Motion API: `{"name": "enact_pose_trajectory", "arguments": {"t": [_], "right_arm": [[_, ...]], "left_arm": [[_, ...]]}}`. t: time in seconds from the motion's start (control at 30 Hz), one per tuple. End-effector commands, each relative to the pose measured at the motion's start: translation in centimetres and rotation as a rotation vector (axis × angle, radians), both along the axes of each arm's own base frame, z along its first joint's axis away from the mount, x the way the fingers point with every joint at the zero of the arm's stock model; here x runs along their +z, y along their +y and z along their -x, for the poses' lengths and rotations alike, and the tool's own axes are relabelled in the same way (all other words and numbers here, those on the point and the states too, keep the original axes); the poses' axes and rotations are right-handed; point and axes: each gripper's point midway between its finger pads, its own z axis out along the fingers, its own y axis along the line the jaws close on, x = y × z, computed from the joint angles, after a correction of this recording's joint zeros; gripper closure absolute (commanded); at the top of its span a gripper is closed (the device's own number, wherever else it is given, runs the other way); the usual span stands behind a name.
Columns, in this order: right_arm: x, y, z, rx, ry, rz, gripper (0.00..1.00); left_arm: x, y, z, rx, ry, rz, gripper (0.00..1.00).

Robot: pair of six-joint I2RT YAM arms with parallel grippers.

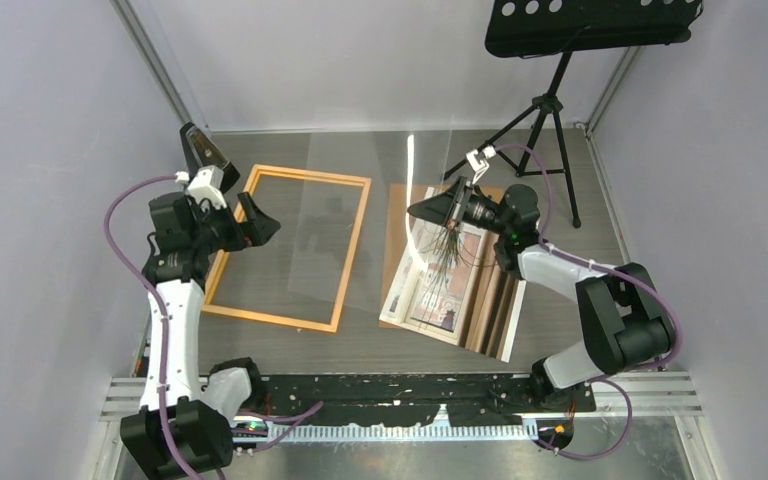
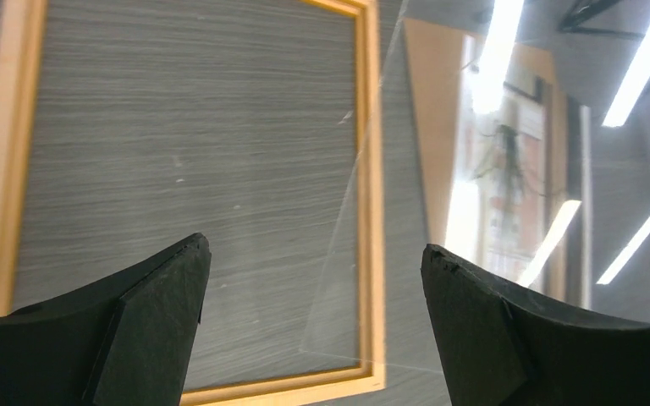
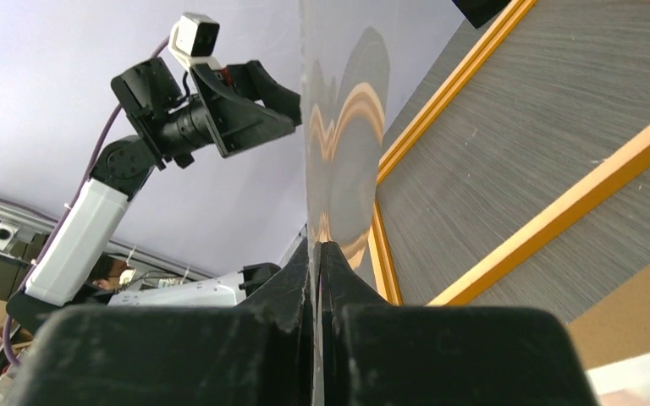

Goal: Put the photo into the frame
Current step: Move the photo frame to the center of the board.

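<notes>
The orange wooden frame (image 1: 352,250) lies flat on the table at centre left, with bare table inside it. The photo (image 1: 440,285), with its spiky plant, lies face up to the right of the frame on a brown backing board (image 1: 397,225). My right gripper (image 1: 422,210) is shut on the edge of a clear transparent sheet (image 1: 380,200) and holds it raised and tilted between frame and photo. In the right wrist view the sheet (image 3: 338,127) stands edge-on between the shut fingertips (image 3: 317,249), above the frame (image 3: 559,211). My left gripper (image 1: 245,190) is open and empty over the frame's left side (image 2: 371,169).
A black music stand on a tripod (image 1: 550,110) stands at the back right. Grey walls close in both sides. In the left wrist view the sheet's corner (image 2: 508,254) overlaps the frame's near right corner. Flat boards (image 1: 505,320) stick out from under the photo's right side.
</notes>
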Motion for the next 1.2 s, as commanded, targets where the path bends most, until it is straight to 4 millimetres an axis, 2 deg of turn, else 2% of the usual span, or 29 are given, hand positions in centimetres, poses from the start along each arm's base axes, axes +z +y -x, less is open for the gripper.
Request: {"name": "enact_pose_trajectory", "arguments": {"t": [0.0, 0.23, 0.3, 0.4, 0.67, 0.77, 0.93, 1.17], "right_arm": [[3.8, 1.2, -1.9, -0.047, -0.046, -0.051, 0.94], [4.5, 4.5, -2.8, -0.034, 0.005, -0.06, 0.94], [4.5, 5.5, -3.1, -0.027, 0.021, -0.063, 0.94], [4.2, 7.5, -3.1, 0.001, 0.05, -0.074, 0.94], [3.1, 11.4, -3.5, 0.058, 0.112, -0.127, 0.94], [2.3, 12.4, -3.6, 0.078, 0.13, -0.138, 0.94], [1.4, 12.6, -3.7, 0.089, 0.145, -0.135, 0.94], [1.4, 12.4, -3.1, 0.101, 0.123, -0.118, 0.94]], "left_arm": [[-0.9, 3.7, 0.3, 0.07, 0.032, -0.179, 0.07], [-3.4, 7.6, 0.2, 0.099, 0.149, -0.29, 0.06], [-4.1, 8.6, 0.3, 0.091, 0.193, -0.323, 0.01], [-5.3, 10.4, 0.4, 0.079, 0.264, -0.369, 0.0], [-7.9, 15.3, 0.7, 0.106, 0.421, -0.311, 0.0], [-9.6, 16.7, 0.8, 0.108, 0.487, -0.284, 0.0], [-13.0, 17.5, 1.5, 0.09, 0.608, -0.275, 0.0], [-16.3, 16.3, 3.3, 0.054, 0.722, -0.207, 0.04]]}}
